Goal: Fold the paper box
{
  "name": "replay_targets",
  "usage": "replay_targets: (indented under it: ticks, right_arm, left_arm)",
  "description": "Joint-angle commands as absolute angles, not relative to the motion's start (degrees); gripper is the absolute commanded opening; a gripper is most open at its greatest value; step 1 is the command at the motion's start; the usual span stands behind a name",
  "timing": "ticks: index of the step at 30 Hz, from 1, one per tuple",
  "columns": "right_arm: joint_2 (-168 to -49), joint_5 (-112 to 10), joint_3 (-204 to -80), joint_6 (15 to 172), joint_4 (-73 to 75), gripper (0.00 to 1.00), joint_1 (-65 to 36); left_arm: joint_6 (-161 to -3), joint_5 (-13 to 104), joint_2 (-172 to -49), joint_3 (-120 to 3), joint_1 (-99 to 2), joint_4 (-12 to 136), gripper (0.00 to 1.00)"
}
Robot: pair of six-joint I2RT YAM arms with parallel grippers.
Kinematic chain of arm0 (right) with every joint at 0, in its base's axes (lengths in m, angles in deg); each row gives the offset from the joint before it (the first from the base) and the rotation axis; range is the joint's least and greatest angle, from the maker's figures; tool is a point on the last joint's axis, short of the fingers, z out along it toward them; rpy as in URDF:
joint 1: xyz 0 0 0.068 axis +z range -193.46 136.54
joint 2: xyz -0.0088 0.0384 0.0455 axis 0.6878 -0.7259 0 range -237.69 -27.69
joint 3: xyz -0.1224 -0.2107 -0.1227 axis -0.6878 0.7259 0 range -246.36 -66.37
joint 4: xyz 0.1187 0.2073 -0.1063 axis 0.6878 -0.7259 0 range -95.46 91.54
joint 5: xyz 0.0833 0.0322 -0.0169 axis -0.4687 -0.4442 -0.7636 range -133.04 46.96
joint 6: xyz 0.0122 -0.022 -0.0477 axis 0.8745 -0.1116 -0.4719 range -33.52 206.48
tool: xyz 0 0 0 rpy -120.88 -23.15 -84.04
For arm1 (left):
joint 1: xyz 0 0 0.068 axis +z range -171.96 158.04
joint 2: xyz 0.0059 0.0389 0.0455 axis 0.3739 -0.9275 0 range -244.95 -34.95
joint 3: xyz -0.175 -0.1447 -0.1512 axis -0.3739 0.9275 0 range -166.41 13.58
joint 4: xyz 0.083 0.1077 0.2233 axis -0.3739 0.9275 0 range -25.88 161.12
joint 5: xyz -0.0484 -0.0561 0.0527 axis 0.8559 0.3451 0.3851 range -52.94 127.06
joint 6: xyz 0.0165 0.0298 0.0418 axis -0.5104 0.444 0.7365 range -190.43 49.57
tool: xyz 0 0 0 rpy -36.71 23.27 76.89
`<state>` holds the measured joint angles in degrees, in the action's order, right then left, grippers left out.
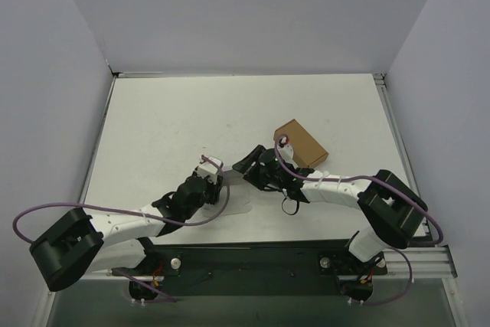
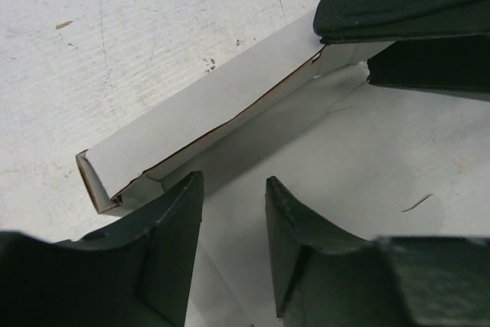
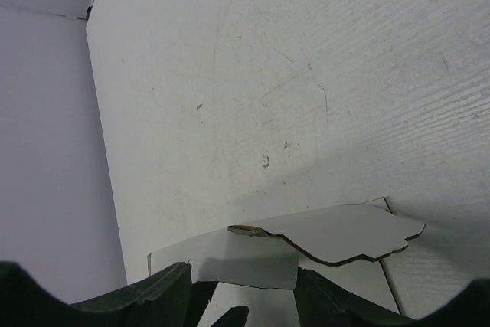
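The paper box (image 2: 207,109) is a white card blank lying on the white table, with one long side panel folded up along its crease. My left gripper (image 2: 233,181) hovers open over the flat panel, and only flat card shows between its fingers. My right gripper (image 3: 243,272) is open and straddles the far end of the raised panel, where a notched flap (image 3: 344,237) stands up. Its dark fingers (image 2: 398,1) show at the top right of the left wrist view. From above, both grippers (image 1: 218,181) (image 1: 246,165) meet over the faint paper box (image 1: 239,203).
A small closed brown cardboard box (image 1: 300,143) lies just behind the right gripper. Grey walls enclose the table (image 1: 168,120) on the left, back and right. A black strap loop (image 1: 289,206) hangs under the right forearm.
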<state>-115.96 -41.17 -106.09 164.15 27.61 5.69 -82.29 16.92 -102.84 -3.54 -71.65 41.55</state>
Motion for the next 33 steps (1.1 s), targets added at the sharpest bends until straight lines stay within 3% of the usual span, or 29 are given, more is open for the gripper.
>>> replay_targets:
  ticks: [1,4,9,15,24,28,33]
  right_arm:
    - [-114.35,-40.50,-105.84,162.86,29.14,0.57,5.50]
    - [-110.58,-38.48,-104.60,160.93,25.82,0.57,5.76]
    - [-104.16,-34.08,-100.03,155.24,21.86,0.59,6.37]
    - [-100.20,-34.69,-105.38,144.95,15.53,0.65,6.11]
    - [-104.85,-37.86,-111.89,143.26,13.85,0.61,5.76]
    - [-108.27,-39.09,-114.78,143.44,13.59,0.57,6.02]
    - [-111.26,-39.35,-115.50,144.40,13.76,0.57,5.94]
  left_arm:
    - [-83.44,17.72,-96.04,-2.76,-71.00,38.88,0.53]
    - [-85.81,16.58,-87.71,-3.73,-70.65,44.42,0.61]
    - [-90.12,14.82,-81.27,-4.25,-68.72,54.61,0.87]
    - [-91.87,21.84,-83.02,-4.70,-62.22,59.46,0.96]
    - [-88.54,25.37,-89.96,-3.20,-60.10,49.45,0.93]
    - [-86.96,24.49,-92.68,-3.90,-60.02,47.86,0.73]
    - [-85.99,24.31,-94.62,-4.17,-59.93,45.93,0.64]
